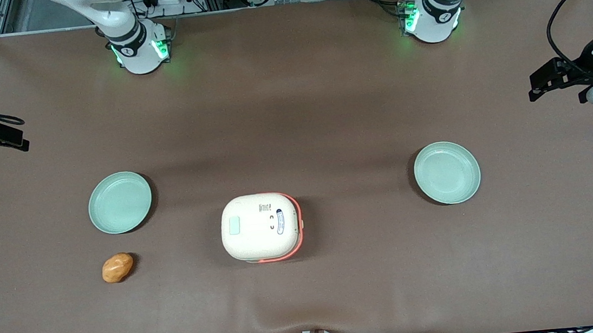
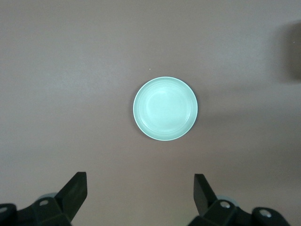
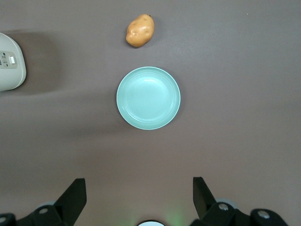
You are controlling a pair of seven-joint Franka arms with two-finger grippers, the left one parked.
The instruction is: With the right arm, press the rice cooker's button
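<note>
Brown table (image 1: 323, 104), rice cooker (image 1: 261, 227) closed, well apart from raised, spread, empty fingers (image 3: 75, 195).

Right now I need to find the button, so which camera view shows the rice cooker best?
The front view: the whole rice cooker shows from above, lid closed, on the table. The right wrist view catches only its edge; the left wrist view shows none of it. The right arm's gripper hangs open above a green plate, away from the cooker.
</note>
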